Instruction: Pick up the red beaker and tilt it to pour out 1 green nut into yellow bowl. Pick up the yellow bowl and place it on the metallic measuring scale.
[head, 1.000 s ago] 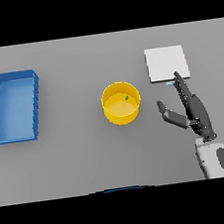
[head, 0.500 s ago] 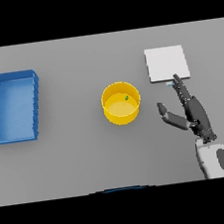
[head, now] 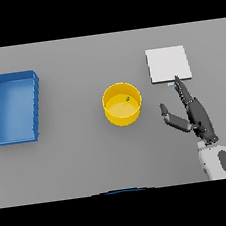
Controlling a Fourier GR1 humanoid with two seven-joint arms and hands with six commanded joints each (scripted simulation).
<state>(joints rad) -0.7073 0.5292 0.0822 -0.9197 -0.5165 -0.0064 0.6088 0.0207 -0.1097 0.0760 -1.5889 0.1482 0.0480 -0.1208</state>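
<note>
While the yellow bowl (head: 122, 104) sits mid-table with a green nut (head: 128, 99) inside, the right hand (head: 193, 115), fingers straight and spread, has drifted slightly at its 4 o'clock, below the measuring scale (head: 167, 64).

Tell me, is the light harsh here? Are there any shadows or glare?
Head view: the light is soft and even; no glare on the grey table. The yellow bowl and blue bin show only faint shading. The white scale looks flat and bright.
</note>
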